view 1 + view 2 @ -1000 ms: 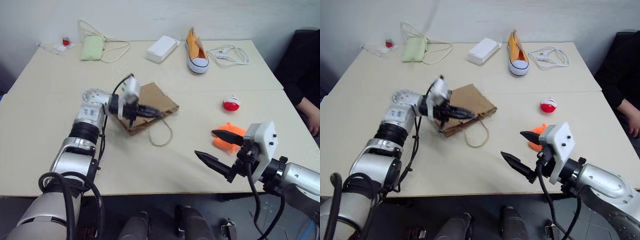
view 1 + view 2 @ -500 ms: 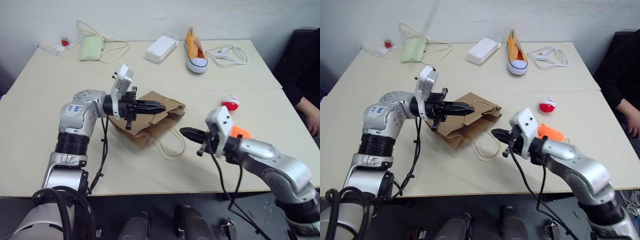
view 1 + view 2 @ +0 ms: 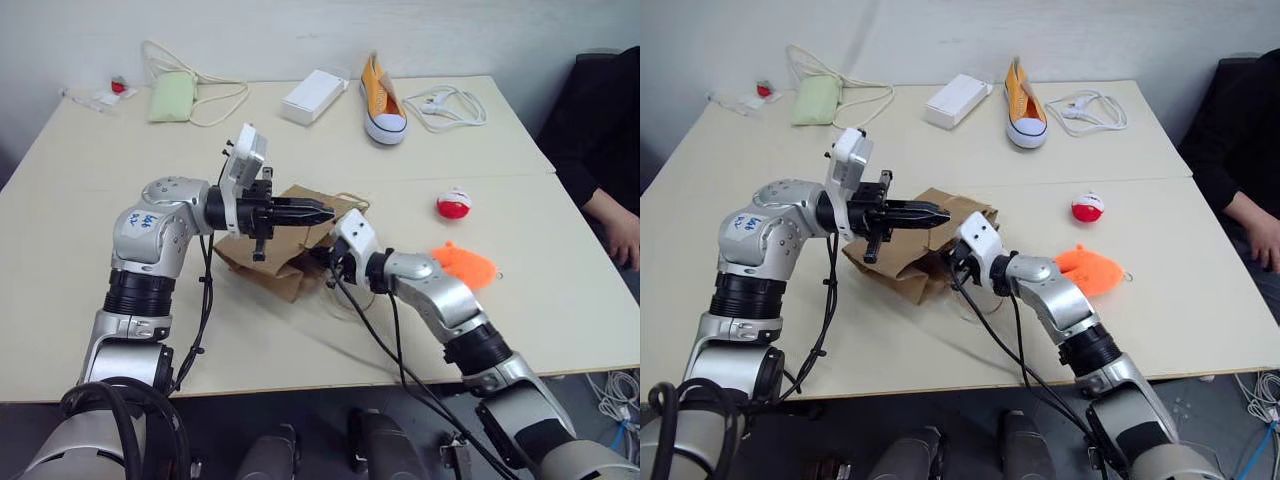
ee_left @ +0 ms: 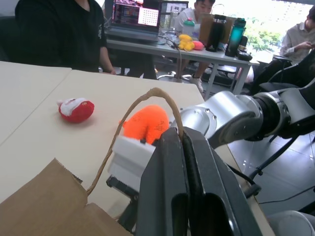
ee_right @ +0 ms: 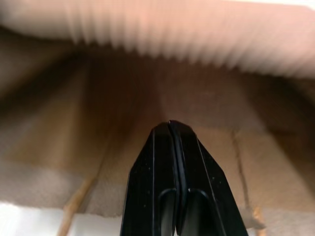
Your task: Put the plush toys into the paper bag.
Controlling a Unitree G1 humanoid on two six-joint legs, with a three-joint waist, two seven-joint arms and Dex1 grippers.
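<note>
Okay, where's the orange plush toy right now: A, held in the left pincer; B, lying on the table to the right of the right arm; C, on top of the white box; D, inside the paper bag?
B: the orange plush toy lies on the table just right of the right forearm, outside the paper bag, with neither pincer on it.

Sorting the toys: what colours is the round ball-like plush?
Red and white ball plush, clearest in the left wrist view.
</note>
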